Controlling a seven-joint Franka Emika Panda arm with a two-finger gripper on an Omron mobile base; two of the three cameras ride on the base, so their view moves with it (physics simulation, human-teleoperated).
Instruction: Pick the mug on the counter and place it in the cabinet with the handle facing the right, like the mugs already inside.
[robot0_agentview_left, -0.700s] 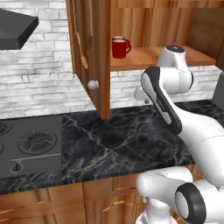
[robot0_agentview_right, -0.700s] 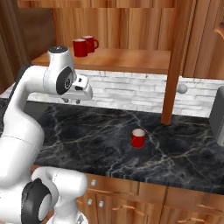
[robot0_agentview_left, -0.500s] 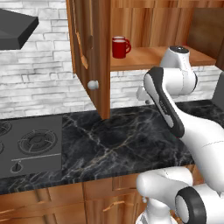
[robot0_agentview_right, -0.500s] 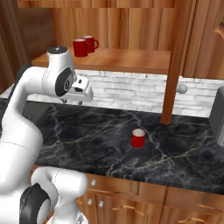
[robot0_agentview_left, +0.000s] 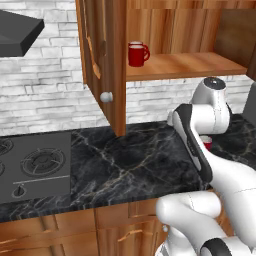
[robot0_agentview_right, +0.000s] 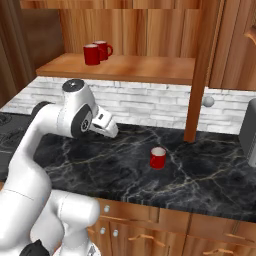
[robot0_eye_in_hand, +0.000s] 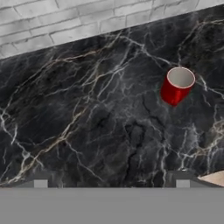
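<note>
Progress on the task is close to nil as the frames show it: nothing has been lifted yet. Going left to right in the right base view, the white arm folds up from the lower left, and its gripper (robot0_agentview_right: 111, 131) hangs above the counter (robot0_agentview_right: 210, 170) near the back wall, well apart from the mug (robot0_agentview_right: 158, 157), which stands upright on the black marble further right, roughly mid-depth, in front of and to the left of the open cabinet door's lower end (robot0_agentview_right: 192, 130). Above, the cabinet (robot0_agentview_right: 125, 67) shelf already carries two red mugs (robot0_agentview_right: 96, 52) at its left end, with bare plank to their right. In the hand view the mug (robot0_eye_in_hand: 176, 85) sits toward the upper right with its white inside showing; its handle I cannot make out from any view, so which way it faces is unclear. The finger tips (robot0_eye_in_hand: 40, 183) peek up far apart at the bottom of that view, so the claw reads as wide and holds nothing. In the left base view the mug (robot0_agentview_left: 205, 143) is mostly hidden behind the arm. Left to do, by my judgement: reach across to the mug, grasp it, raise it to the shelf, and set it down with the handle to the right, matching the pair inside.
</note>
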